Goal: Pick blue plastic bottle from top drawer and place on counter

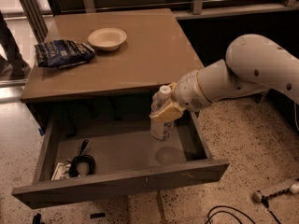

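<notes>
The blue plastic bottle [162,125] is a small clear bottle with a white cap and a pale label. It hangs upright above the right part of the open top drawer [121,183], clear of the drawer's grey floor. My gripper [166,110] comes in from the right on a white arm and is shut on the bottle around its upper half, with a tan finger [166,115] across its front. The bottle's cap is at about the height of the front edge of the counter [140,55], just in front of it.
On the counter a dark blue crinkled snack bag [63,53] lies at the left and a shallow beige bowl [107,38] stands at the back middle. A coiled black cable [80,162] lies in the drawer's left front. A white power strip [275,190] lies on the floor at the right.
</notes>
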{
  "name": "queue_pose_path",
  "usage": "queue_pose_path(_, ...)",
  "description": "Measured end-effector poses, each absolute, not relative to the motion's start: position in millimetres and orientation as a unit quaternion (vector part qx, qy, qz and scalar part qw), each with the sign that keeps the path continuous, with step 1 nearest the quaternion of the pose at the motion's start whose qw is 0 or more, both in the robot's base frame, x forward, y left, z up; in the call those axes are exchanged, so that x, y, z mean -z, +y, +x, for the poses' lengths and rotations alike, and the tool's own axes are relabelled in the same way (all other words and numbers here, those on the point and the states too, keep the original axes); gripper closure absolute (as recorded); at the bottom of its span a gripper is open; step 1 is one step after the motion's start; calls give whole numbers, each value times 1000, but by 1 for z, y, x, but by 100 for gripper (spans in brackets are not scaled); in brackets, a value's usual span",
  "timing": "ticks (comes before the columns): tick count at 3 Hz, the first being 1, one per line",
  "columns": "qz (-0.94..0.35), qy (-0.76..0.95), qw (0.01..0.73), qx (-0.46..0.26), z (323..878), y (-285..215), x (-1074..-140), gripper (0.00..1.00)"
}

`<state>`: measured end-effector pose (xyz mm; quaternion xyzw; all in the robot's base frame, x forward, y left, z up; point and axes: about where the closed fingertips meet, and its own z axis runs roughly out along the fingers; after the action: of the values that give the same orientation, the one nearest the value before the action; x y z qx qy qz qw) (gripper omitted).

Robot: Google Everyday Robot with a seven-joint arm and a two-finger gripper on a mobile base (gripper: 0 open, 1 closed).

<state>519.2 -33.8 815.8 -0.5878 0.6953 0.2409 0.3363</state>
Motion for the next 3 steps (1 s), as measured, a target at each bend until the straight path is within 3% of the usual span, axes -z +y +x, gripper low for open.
queue_pose_path(1, -573, 700, 346, -249, 530, -39, -900, 100)
queue_pose_path(3, -573, 696, 362, -238, 539, -41, -946, 100)
